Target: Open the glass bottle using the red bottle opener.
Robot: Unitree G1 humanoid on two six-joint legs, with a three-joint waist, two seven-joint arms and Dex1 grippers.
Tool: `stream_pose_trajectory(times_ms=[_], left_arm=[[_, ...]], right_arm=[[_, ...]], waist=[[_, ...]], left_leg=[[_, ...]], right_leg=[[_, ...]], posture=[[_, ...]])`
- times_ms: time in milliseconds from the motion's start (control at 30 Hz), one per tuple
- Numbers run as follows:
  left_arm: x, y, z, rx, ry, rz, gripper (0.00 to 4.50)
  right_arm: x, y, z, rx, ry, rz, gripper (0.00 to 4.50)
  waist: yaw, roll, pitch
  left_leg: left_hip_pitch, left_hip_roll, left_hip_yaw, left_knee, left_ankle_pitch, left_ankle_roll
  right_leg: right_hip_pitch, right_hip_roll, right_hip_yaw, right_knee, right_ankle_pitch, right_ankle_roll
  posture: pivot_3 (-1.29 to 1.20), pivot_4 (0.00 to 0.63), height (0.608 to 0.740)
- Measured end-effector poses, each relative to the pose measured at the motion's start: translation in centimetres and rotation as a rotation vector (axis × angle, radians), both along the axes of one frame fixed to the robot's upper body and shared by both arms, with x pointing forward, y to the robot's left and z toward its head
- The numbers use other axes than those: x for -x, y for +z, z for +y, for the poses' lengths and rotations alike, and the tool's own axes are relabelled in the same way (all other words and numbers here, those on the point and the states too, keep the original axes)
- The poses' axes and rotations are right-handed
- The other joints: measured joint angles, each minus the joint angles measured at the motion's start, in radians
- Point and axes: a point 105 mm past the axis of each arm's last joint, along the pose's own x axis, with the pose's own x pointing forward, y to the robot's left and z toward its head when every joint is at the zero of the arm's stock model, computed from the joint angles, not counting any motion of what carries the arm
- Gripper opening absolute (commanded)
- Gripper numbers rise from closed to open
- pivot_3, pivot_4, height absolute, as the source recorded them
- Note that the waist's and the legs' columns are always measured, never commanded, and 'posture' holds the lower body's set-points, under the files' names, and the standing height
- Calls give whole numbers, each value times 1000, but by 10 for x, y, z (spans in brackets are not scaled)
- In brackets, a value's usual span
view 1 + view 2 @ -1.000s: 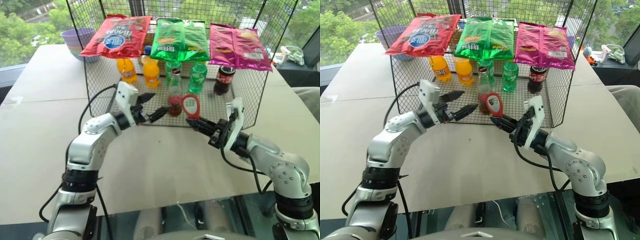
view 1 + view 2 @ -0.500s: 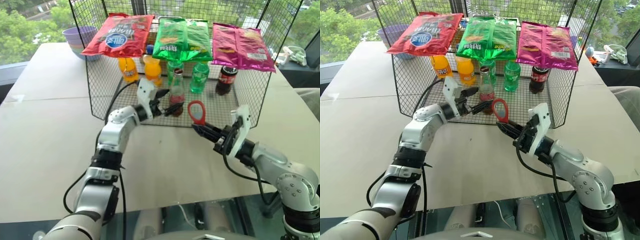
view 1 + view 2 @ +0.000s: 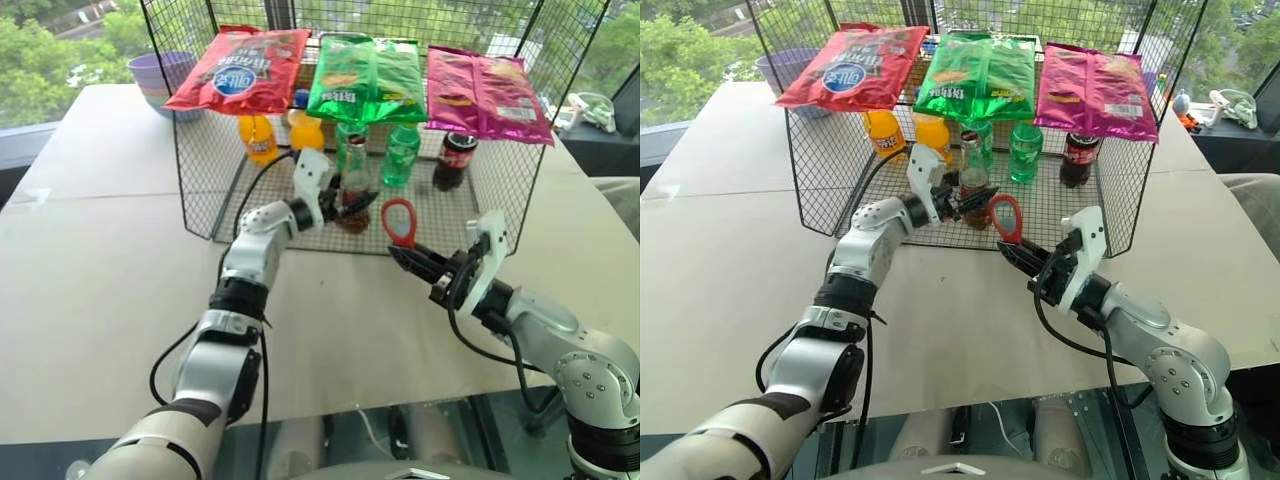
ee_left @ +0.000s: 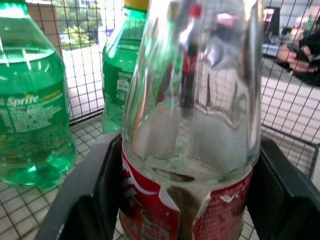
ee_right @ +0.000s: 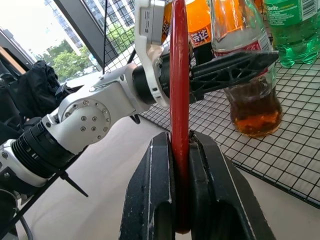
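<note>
wire basket point(image 3: 215, 190) on the table, left gripper point(image 3: 345, 205) half-closed around the glass bottle point(image 3: 352, 185), right gripper point(image 3: 408, 258) pinching the red bottle opener point(image 3: 398, 220) beside it; loose grip might tip it.

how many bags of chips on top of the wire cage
3, lying in a row on the black wire cage: red snack bag at left, green bag in the middle, magenta bag at right.

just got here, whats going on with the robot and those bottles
The left gripper has its fingers on either side of the glass bottle standing in the wire rack, not clearly clamped yet. The right gripper holds the red opener upright, short of the bottle. The cap is still on.
</note>
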Motion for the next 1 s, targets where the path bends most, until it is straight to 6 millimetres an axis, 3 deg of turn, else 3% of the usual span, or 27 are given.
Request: stream_pose_trajectory(times_ms=[233,467,600,800,1000], left_arm=[[4,0,1,3,-8,-5,2644],[37,2,3,31,-119,-4,2644],[68,6,11,34,-190,-1,2644],[99,-13,26,-40,-220,42,2644],[106,-26,26,-23,-203,81,2644]], right_arm=[[0,1,0,3,7,-6,0],[-2,1,-2,16,8,-6,0],[-1,2,-7,30,14,-8,0],[3,-7,-25,64,-10,28,0],[8,-13,-28,84,-16,46,0]], waist=[[0,0,0],[-2,0,0],[-3,0,0],[1,0,0],[1,0,0]], left_leg=[[0,0,0,1,0,0],[0,1,-1,1,0,0],[0,1,-2,2,0,0],[2,1,-5,4,0,0],[3,1,-5,13,0,0]], right_leg=[[0,0,0,1,0,0],[0,0,0,1,0,0],[0,0,0,2,0,0],[1,0,0,6,0,0],[1,0,1,14,-2,-4]], posture=[[0,150,740],[0,150,740],[0,150,740],[0,150,740],[0,150,740]])
